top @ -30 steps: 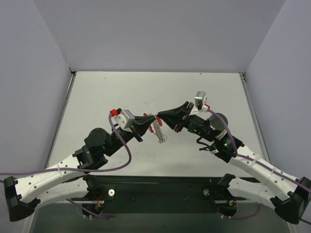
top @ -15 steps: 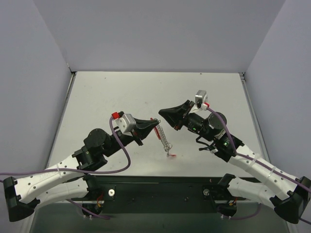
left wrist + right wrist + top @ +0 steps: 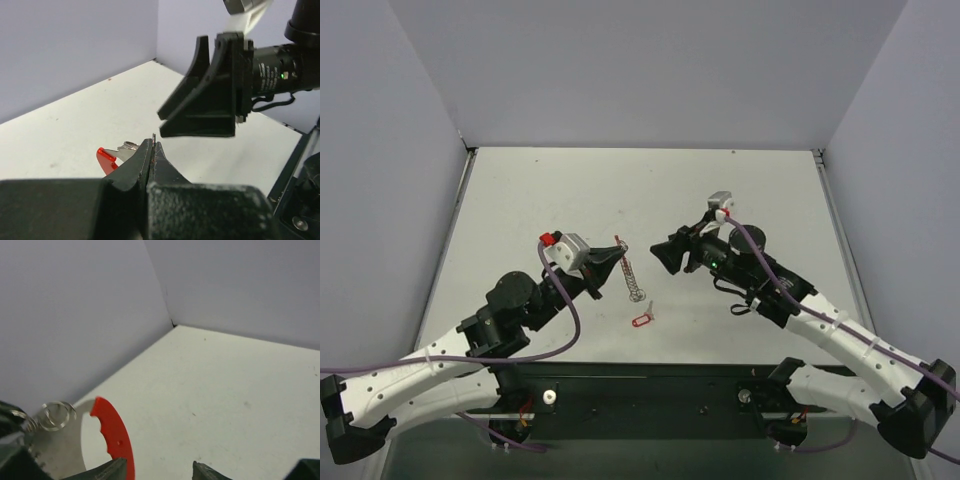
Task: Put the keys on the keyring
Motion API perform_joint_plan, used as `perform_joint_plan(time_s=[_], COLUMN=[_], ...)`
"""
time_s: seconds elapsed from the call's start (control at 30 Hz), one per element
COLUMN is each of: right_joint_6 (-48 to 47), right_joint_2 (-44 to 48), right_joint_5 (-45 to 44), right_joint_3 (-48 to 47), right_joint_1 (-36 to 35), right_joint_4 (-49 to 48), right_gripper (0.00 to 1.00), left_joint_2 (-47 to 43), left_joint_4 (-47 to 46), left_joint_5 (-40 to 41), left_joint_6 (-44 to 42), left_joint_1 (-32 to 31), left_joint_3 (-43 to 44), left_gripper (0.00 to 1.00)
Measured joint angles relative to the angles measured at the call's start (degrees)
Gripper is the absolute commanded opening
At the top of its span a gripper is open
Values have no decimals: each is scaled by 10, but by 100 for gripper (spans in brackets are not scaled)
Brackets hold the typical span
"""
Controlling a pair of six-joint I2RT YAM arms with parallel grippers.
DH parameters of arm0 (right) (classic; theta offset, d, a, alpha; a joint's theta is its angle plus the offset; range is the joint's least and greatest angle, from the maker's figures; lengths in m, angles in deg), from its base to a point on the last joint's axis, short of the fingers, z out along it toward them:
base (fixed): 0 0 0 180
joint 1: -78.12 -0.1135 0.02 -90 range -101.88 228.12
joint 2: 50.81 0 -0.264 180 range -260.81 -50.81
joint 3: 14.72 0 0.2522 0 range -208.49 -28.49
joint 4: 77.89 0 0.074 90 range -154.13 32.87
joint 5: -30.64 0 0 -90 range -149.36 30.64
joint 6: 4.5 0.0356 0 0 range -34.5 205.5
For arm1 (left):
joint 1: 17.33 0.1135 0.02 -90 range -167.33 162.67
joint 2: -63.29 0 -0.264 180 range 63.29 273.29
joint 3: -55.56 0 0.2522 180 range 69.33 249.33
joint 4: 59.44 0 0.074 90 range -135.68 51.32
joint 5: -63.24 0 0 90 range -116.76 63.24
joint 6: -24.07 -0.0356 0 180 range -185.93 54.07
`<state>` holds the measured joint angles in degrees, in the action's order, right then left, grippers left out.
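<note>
My left gripper [image 3: 616,254] is pressed together on the coiled silver metal keyring [image 3: 631,277], which hangs free for access. A red-edged key sits at its upper end. My right gripper [image 3: 662,258] stands spread nearby, holding nothing.

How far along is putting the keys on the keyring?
Done: cannot confirm any threaded. In hand: left gripper, jaws shut, holds the coiled silver keyring, a red-edged key at its tips. Right gripper open, empty. Left: a small red-and-silver piece lies loose on the white table.
</note>
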<state>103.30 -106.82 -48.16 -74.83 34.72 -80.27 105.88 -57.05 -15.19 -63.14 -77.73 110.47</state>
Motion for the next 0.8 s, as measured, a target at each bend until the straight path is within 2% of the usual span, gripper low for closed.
perform_joint_plan(time_s=[0.1,0.27,0.43,0.6,0.8], right_joint_6=[1,4,2,-3,-14], right_joint_2=[-26,-116,-201,-233,-276], right_joint_5=[11,43,79,112,124], right_joint_3=[11,23,30,47,47], right_joint_1=[2,-6,-13,-16,-33], right_joint_4=[46,114,140,142,133], right_gripper=[67,66,58,55,49], left_joint_2=[-19,-38,-39,-42,-43], left_joint_4=[35,89,147,177,183], left_joint_5=[46,98,108,96,76], left_joint_6=[6,27,52,73,83], left_joint_1=[0,11,45,82,96], left_joint_3=[-2,-2,-2,-6,-10], left_gripper=[0,0,0,0,0])
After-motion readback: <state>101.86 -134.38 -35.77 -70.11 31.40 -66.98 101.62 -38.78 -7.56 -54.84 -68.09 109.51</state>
